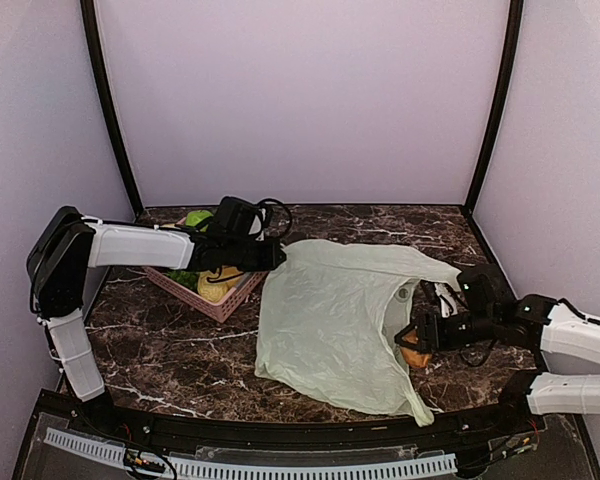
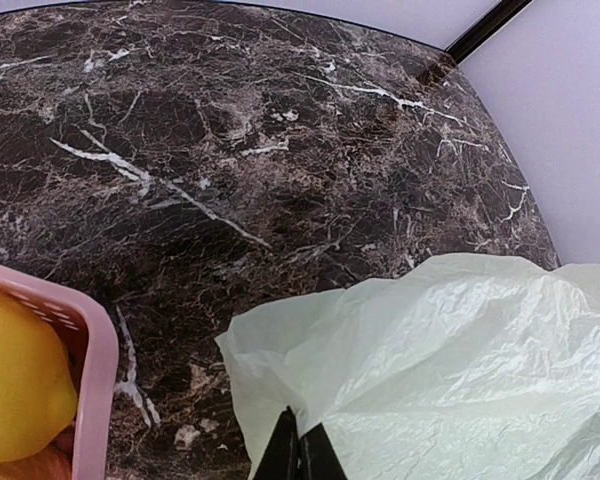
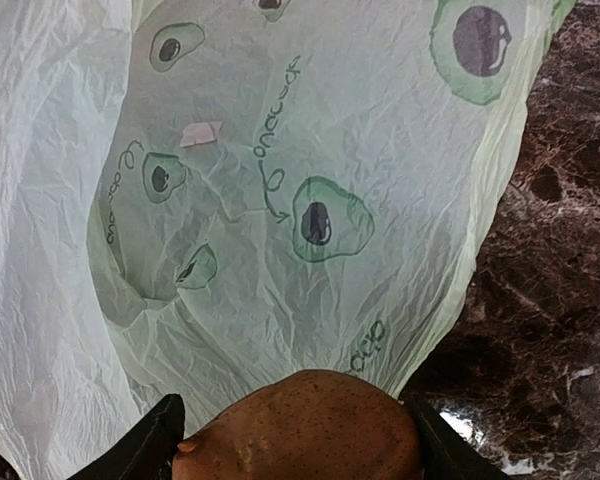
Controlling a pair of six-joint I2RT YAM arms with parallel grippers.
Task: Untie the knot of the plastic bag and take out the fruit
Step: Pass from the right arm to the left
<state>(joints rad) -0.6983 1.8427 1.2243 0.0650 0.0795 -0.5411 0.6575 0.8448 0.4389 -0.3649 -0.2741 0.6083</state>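
My right gripper point(image 3: 298, 445) is clamped on the brown fruit point(image 3: 302, 420) at the edge of the plastic bag point(image 1: 325, 320), my left gripper point(image 2: 297, 455) is pinched together on its far corner, and I judge that clinging film could drag the smooth fruit from my fingers.

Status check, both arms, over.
Left gripper shut on plastic bag corner. Right gripper shut on brown fruit at bag mouth. Pink basket left of bag, clear of path.

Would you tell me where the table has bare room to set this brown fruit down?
Bare table front-left, between basket and bag, and along the back behind the bag. Crowded: the middle under the bag, and its right edge, where the right hand holds the fruit.
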